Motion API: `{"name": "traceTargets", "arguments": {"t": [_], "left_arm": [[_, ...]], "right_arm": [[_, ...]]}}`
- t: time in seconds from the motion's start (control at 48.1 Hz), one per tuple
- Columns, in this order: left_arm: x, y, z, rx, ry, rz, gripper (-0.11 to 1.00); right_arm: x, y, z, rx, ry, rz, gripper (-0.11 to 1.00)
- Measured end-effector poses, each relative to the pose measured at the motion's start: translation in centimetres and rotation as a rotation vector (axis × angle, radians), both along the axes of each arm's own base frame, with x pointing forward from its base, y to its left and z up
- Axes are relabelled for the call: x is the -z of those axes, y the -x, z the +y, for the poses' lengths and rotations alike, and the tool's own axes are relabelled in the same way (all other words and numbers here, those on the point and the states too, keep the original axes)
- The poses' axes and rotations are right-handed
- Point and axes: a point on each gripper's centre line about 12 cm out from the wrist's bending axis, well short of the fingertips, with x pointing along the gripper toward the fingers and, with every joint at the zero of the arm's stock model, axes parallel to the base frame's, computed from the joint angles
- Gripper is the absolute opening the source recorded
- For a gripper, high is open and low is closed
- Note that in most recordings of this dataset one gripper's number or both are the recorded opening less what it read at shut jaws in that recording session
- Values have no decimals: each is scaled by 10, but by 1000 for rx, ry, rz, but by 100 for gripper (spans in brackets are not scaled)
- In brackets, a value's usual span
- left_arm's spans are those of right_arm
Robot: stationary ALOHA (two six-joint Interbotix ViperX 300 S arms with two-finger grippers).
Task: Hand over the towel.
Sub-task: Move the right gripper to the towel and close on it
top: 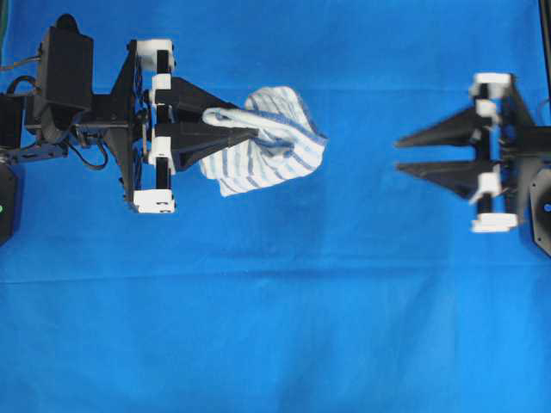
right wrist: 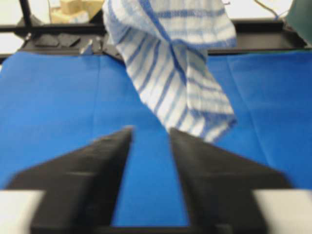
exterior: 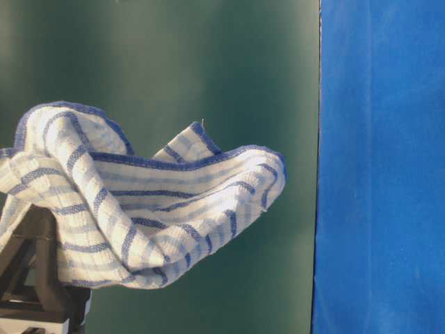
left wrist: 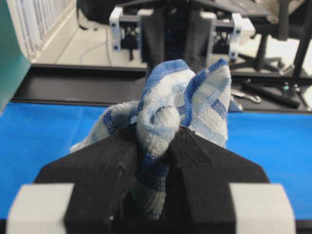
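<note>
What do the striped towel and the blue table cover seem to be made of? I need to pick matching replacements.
The towel looks like soft woven cotton, matte: nubby looped texture, limp folds, blue-grey stripes woven into white, a darker hemmed edge. The blue sheet looks like thin, smooth matte fabric, perhaps felt or polyester: faint crease lines, no visible weave or shine. Neither fibre can be confirmed by sight.

Overhead camera looks straight down on the blue sheet (top: 275, 327), left arm at frame left, right arm at frame right. Table-level camera sits low and very close, facing a green backdrop (exterior: 208, 69), the towel (exterior: 139, 209) filling its lower left. Left wrist camera peers along its own fingers (left wrist: 102, 170) toward the opposite arm; right wrist camera looks back across the sheet. All four views share the towel.
</note>
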Motion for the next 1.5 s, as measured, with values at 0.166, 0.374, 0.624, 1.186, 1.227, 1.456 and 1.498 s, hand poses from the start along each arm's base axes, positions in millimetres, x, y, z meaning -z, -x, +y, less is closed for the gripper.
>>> {"name": "traceTargets", "arguments": {"t": [0.166,0.374,0.624,1.186,1.227,1.456,1.498], "left_arm": [[-1,0,0,0,0,-5,6],[-1,0,0,0,1,-8,6],[-1,0,1,-2,0,-8,6],[-2,0,0,0,2,-14,6],[-2,0,0,0,1,-14,6],[-3,0,0,0,0,-23,6],[-3,0,0,0,0,-25,6]], "right_arm": [[1,-36,-2,3,-1,-6,71],[2,-83,-6,10,-1,-20,72],[1,-135,-10,13,4,-29,72],[-3,-173,-12,13,10,-44,72],[-2,-173,-12,13,10,-43,71],[-2,-173,-13,15,19,-42,30],[-2,-173,-13,15,19,-42,18]]}}
